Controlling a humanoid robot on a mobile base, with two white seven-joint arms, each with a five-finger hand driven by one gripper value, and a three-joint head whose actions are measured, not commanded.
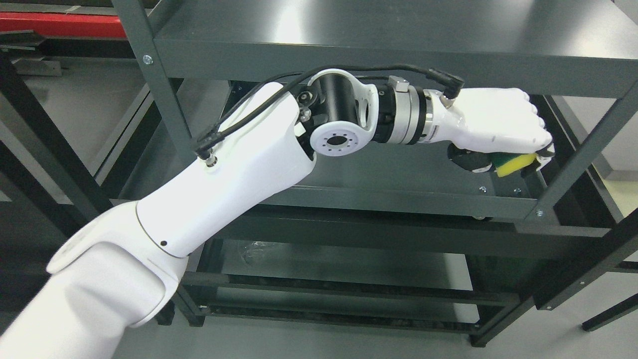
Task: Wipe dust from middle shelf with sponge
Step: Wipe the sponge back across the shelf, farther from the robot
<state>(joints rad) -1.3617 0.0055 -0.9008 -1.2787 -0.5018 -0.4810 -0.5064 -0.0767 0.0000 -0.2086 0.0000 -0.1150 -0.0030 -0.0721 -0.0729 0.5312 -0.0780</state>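
My left arm reaches in from the lower left, across the front of a dark grey metal rack. Its white left hand (503, 132) is inside the rack at the right end of the middle shelf (398, 174), palm down. The fingers are curled on a yellow sponge with a green scouring side (516, 163), which shows just under the palm near the shelf's right edge. I cannot tell whether the sponge touches the shelf surface. The right arm does not show.
The rack's top shelf (398, 35) hangs close above the hand. Upright posts stand at the left (159, 94) and at the right (583, 154) of the hand. A lower shelf (349, 264) lies below. Grey floor surrounds the rack.
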